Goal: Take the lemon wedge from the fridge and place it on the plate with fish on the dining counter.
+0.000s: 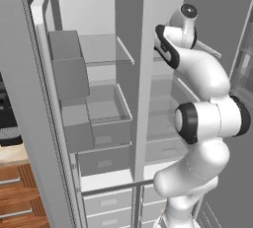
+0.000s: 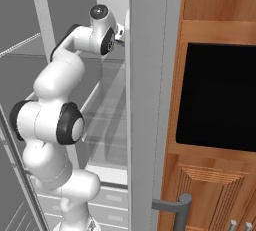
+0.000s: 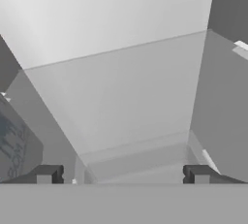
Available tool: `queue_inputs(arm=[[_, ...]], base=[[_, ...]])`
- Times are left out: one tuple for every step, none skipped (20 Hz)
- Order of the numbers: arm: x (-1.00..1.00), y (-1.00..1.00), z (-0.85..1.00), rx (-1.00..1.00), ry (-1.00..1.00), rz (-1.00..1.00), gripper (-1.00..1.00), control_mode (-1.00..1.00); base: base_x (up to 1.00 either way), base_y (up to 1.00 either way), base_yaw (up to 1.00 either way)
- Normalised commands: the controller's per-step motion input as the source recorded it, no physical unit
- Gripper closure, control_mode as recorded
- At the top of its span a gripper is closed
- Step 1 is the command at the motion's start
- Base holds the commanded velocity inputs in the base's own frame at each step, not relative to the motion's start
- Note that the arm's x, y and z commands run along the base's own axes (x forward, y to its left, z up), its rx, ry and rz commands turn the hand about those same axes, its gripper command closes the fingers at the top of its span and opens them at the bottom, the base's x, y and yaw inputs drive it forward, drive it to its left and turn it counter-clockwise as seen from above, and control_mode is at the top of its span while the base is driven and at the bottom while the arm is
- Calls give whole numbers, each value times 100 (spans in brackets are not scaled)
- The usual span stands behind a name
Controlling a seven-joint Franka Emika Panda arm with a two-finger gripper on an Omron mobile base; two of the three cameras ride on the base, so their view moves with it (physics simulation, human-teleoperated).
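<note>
Fridge (image 1: 143, 19), tall and grey, stood with both doors swung open; pale grey interior split by a vertical divider into a left and a right compartment. Left door (image 1: 29, 123) carried stacked grey door bins (image 1: 69, 76) on its inner face. Left compartment held clear shelves (image 1: 106, 54) above and a bank of pale grey drawers (image 1: 106, 202) along the bottom. White arm (image 1: 207, 118) rose from the base and bent upward, its wrist reaching high into the right compartment, next to the edge of the open right door (image 2: 150, 100). Gripper (image 3: 124, 174) was seen from the hand camera, its two dark fingertips (image 3: 46, 174) spread wide apart with nothing between them, facing bare pale grey fridge walls and a shelf surface. Lemon wedge could not be made out on any shelf in these views. Black wall oven (image 2: 220, 95) sat in a wood frame just right of the open door, with wooden cabinet fronts (image 2: 210, 195) below it. Wooden drawers (image 1: 15, 197) showed at the lower left, beyond the left door.
</note>
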Motion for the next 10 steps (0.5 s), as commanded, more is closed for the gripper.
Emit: queue_inputs(arm=[[-25,0,-12,0,0,0,-100,-100],[0,0,0,0,0,0,-100,-100],[0,0,0,0,4,0,-100,-100],[0,0,0,0,0,0,-100,-100],[-96,6,0,-5,-34,0,-100,-100],[-91,0,0,-5,-36,0,-100,-100],[-43,0,0,0,-21,0,-100,-100],[-4,0,0,0,-7,0,-100,-100],[0,0,0,0,0,0,-100,-100],[0,0,0,0,0,0,-100,-100]], base=[[0,0,0],[0,0,0],[0,0,0],[0,0,0],[0,0,0],[0,0,0],[0,0,0],[0,0,0],[0,0,0],[0,0,0]])
